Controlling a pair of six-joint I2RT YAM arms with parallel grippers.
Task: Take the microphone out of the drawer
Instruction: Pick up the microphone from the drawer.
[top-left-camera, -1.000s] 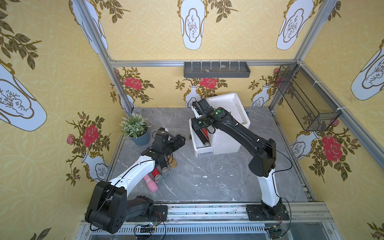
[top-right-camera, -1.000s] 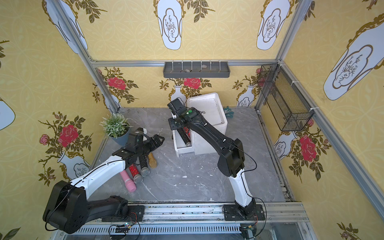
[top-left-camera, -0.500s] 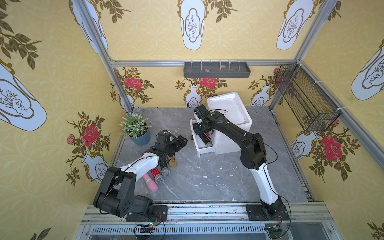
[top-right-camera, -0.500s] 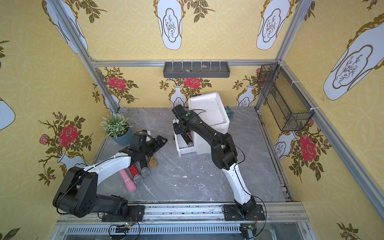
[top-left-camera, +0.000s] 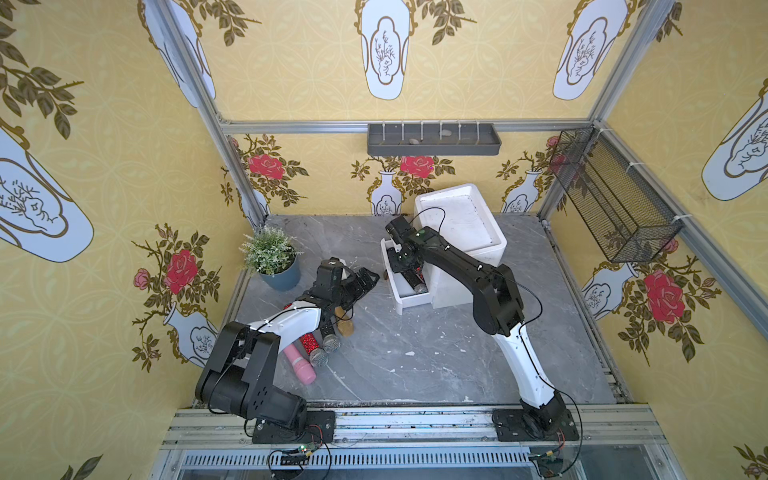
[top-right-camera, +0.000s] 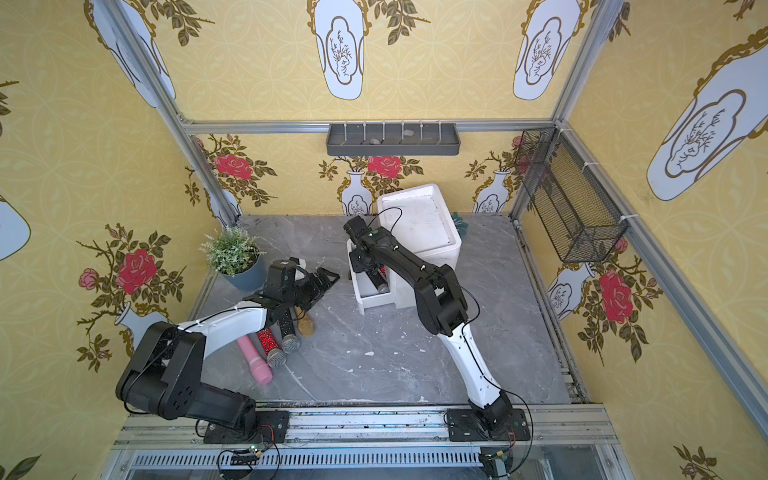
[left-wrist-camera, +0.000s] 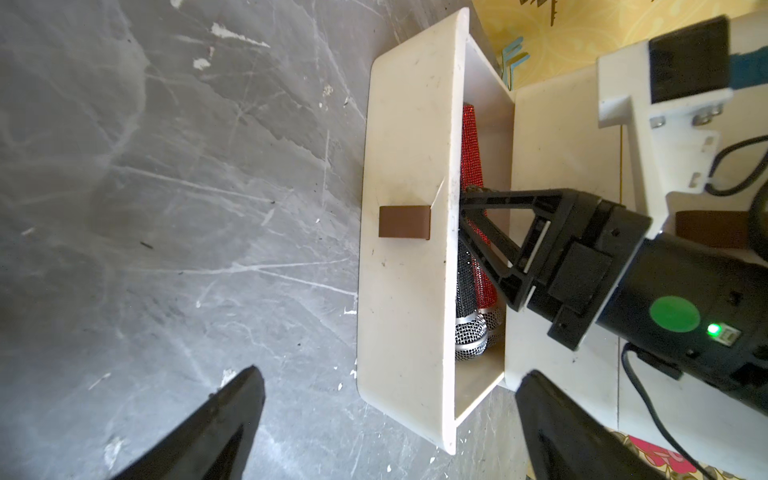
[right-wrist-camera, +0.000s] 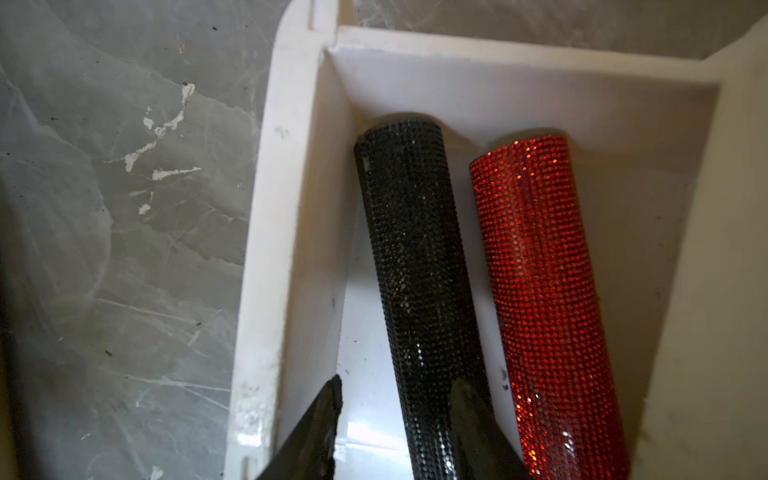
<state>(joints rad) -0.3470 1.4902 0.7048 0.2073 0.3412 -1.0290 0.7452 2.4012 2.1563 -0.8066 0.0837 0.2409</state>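
Note:
The white drawer (top-left-camera: 409, 300) (right-wrist-camera: 291, 174) stands pulled out of the cabinet (top-left-camera: 461, 224). Two microphones lie in it side by side: a black glitter one (right-wrist-camera: 409, 232) (left-wrist-camera: 464, 266) and a red glitter one (right-wrist-camera: 536, 257) (left-wrist-camera: 471, 145), their silver mesh heads (left-wrist-camera: 471, 334) at the near end. My right gripper (right-wrist-camera: 397, 386) (top-left-camera: 405, 266) reaches down into the drawer, open. One finger is beside the black handle and the other rests over it. My left gripper (left-wrist-camera: 394, 372) (top-left-camera: 365, 278) hovers wide open just left of the drawer front and holds nothing.
Several microphones lie on the grey table under the left arm: pink (top-left-camera: 300, 365), red (top-left-camera: 309, 347), black (top-left-camera: 330, 341) and gold (top-left-camera: 345, 326). A potted plant (top-left-camera: 272, 257) stands at the back left. A wire basket (top-left-camera: 615, 199) hangs on the right wall.
My right gripper has sunk lower into the drawer and its jaws have spread wider. The left gripper has edged a little toward the drawer, still wide open.

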